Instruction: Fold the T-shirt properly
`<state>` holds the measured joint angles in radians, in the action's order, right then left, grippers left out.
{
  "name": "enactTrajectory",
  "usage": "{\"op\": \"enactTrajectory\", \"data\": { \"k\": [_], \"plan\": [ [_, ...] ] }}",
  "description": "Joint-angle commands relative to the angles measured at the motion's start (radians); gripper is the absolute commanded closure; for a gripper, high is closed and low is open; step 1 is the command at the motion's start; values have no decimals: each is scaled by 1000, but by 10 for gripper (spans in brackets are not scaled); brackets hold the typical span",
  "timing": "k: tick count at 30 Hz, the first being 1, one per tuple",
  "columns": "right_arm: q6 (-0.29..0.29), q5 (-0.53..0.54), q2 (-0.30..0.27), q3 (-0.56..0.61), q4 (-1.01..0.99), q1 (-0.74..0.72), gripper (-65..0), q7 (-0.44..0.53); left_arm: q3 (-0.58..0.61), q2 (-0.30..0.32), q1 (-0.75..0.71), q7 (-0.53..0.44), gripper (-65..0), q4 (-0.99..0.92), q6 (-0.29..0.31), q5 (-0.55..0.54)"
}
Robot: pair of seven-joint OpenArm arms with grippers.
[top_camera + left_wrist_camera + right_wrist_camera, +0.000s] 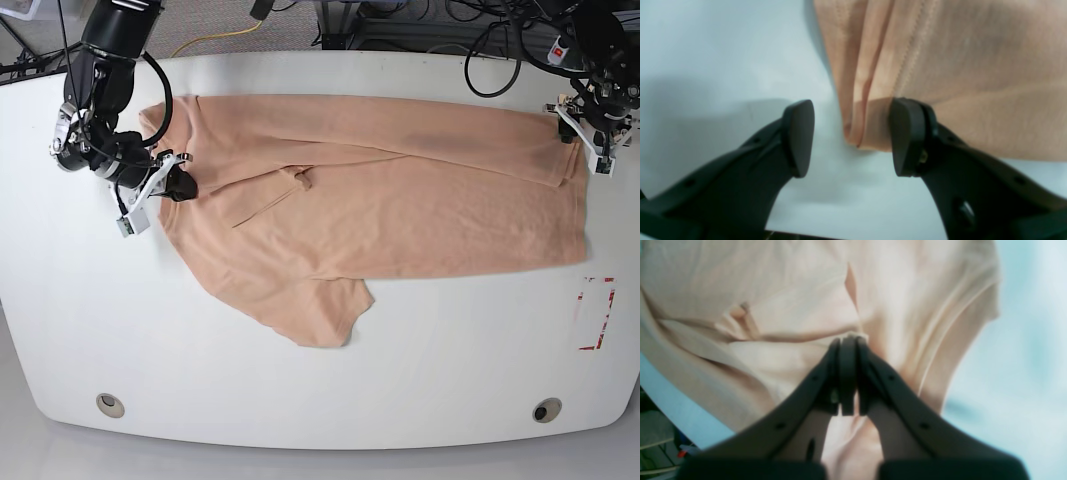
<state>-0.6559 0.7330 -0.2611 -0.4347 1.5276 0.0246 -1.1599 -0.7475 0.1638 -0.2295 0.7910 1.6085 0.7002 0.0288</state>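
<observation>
Shut gripper [849, 340], apparently pinching T-shirt [800, 313]

Right end effector [849, 373] shut; left end effector [852, 140] open, fingers apart

one salmon T-shirt [450, 220] beneath both claws, two robot arms [105, 100] [600, 70] bearing them, two round table inserts [110, 405] [547, 410] well apart from either claw

White table with red marks and round inserts.White table [450, 380] bears red corner marks [592, 347].
</observation>
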Motion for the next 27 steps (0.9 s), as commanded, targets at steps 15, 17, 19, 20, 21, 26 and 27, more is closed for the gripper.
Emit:
{"op": "enactTrajectory", "data": {
  "k": [15, 17, 19, 20, 21, 26, 27],
  "plan": [
    [-3, 1, -83, -8, 14, -91, -276, 21, -7, 43, 3, 8, -331, -10, -2, 20],
    [-8, 1, -85, -8, 17, -94, -369, 21, -7, 43, 3, 8, -331, -10, -2, 20],
    [-12, 4, -85, -5, 18, -104, -422, 21, -7, 43, 3, 8, -331, -10, -2, 20],
    [-12, 4, -85, -3, 18, -105, -434, 19, -7, 43, 3, 8, -331, -10, -2, 20],
    [-12, 4, -83, 9, 18, -105, -439, 19, -7, 43, 3, 8, -331, -10, -2, 20],
    [-6, 0, -83, 188, 12, -139, -436, 31, -7, 43, 3, 8, -331, -10, -2, 20],
    [-5, -2, -83, 225, 12, -144, -436, 45, -7, 43, 3, 8, -331, -10, -2, 20]
  ]
}}
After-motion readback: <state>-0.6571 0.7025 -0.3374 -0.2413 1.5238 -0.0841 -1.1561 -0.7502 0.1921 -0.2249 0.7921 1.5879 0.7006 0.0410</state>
